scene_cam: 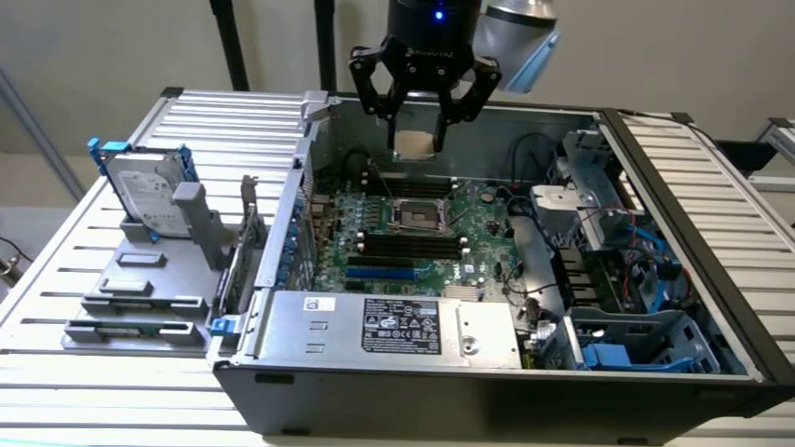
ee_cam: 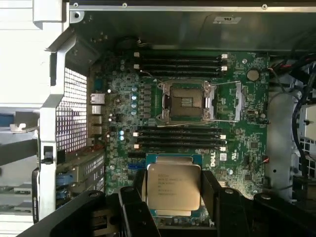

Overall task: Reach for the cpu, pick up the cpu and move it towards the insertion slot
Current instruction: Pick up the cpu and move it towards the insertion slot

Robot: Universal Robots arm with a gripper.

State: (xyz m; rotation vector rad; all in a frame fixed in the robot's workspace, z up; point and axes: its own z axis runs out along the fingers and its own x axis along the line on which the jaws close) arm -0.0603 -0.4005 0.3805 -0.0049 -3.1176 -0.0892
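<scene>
While the pincer (scene_cam: 420, 116) hung above the open computer case (scene_cam: 497, 372), its black fingers (ee_cam: 133, 207) were clamped on the cpu (ee_cam: 174, 193) — the chip was held flat between them, its silver lid with printed text facing the wrist camera. In the exterior view the cpu (scene_cam: 414, 143) was raised clear of the green motherboard (ee_cam: 247, 143), above its far edge. The insertion slot (scene_cam: 418, 217) — a silver-framed socket with a dark centre — lay between two banks of black memory slots (ee_cam: 180, 137). A hard drive (scene_cam: 140, 196) with blue rails stood upright on the slatted desk (scene_cam: 74, 270), at the exterior view's left.
</scene>
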